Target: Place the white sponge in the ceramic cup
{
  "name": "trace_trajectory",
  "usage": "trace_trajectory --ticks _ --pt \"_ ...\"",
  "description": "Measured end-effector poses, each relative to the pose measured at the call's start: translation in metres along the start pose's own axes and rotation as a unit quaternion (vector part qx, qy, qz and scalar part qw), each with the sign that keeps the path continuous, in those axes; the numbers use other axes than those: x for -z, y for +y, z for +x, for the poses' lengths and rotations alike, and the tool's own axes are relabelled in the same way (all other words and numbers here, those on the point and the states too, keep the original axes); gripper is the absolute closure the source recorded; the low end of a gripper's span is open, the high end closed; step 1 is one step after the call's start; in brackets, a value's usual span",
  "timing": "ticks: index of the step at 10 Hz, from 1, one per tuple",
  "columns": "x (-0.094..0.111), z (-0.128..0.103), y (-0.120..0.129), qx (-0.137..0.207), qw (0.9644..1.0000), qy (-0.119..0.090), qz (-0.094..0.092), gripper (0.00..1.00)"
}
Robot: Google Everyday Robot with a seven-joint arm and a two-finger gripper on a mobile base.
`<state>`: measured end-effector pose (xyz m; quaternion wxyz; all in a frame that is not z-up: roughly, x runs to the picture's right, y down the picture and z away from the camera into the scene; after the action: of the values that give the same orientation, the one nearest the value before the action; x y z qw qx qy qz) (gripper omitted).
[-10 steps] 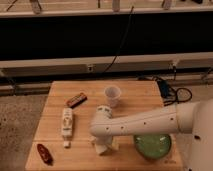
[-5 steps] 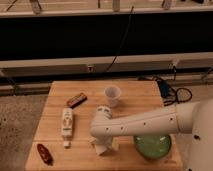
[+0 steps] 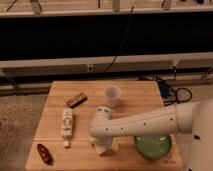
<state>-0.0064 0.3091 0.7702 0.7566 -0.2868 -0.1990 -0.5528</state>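
Camera view. Reader: Where is the white sponge?
Legend: On the table, just beside the open gripper, apart from the upright cup; green bowl nearby.

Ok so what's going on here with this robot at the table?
The robot's single arm reaches across the wooden table from the right. Its gripper is down near the front edge, open, next to a pale block that looks like the white sponge. Nothing is lifted yet. The ceramic cup stands upright farther back, near the middle, apart from both. A green bowl sits beside the gripper, partly under the arm.
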Motion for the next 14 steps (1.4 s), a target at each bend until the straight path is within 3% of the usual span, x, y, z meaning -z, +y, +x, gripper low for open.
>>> trace_trajectory --ticks 4,7,10,13,14 --pt "-0.001 -0.0018 -0.001 -0.002 1.0 -0.002 0.0 0.21" --pt "-0.0006 -0.0027 -0.0036 -0.002 1.0 -0.002 0.003 0.35" --pt "-0.0007 -0.0036 -0.0036 -0.003 1.0 -0.002 0.002 0.26" --pt "-0.0002 -0.0055 -0.0045 -0.005 1.0 -0.003 0.003 0.47" --pt "0.0 -0.0059 -0.0053 -0.005 1.0 -0.002 0.003 0.61"
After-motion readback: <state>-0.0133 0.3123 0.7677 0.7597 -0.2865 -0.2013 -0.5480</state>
